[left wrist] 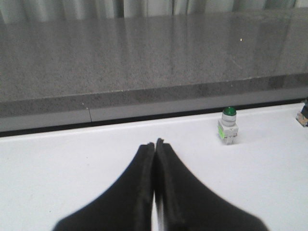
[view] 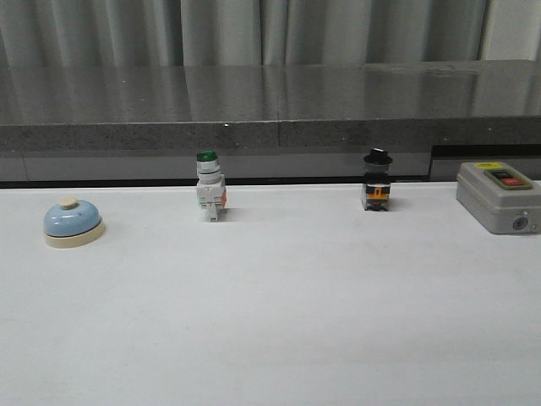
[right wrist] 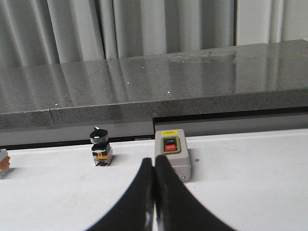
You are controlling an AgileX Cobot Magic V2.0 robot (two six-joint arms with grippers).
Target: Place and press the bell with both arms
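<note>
White table (view: 270, 321) lying ready, bell (view: 73, 223) waiting far left.
Left gripper (left wrist: 154, 147) and right gripper (right wrist: 154, 163) are hovering clenched, empty, probably before reaching.

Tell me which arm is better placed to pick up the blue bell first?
Probably the left. The bell sits at the table's far left, on the left arm's side. The right hand faces the grey switch box on the opposite side. Both hands are shut, including the left hand.
</note>
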